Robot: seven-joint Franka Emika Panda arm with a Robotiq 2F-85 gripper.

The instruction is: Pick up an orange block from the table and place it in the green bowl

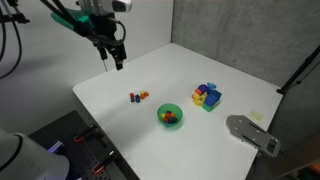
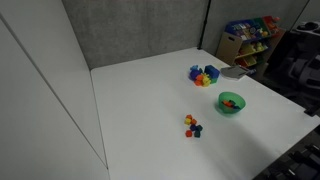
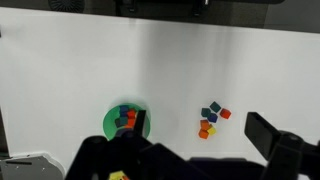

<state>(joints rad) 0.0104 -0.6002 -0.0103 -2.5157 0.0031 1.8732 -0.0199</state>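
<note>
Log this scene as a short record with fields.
gripper: open, empty, raised over the white table
green bowl: on the table, a few blocks inside
orange block: on the table in a small loose group, apart from the bowl
block cluster: blue, yellow, purple; apart from the bowl
task state: orange block not yet grasped

We see a pale grey-white robot arm (image 1: 98, 8) with a teal cable (image 1: 66, 18) running along it, ending in a black, blocky two-fingered gripper (image 1: 117, 60). In the wrist view its fingers (image 3: 275, 140) look matte black, thick and square-edged, blurred at close range.
</note>
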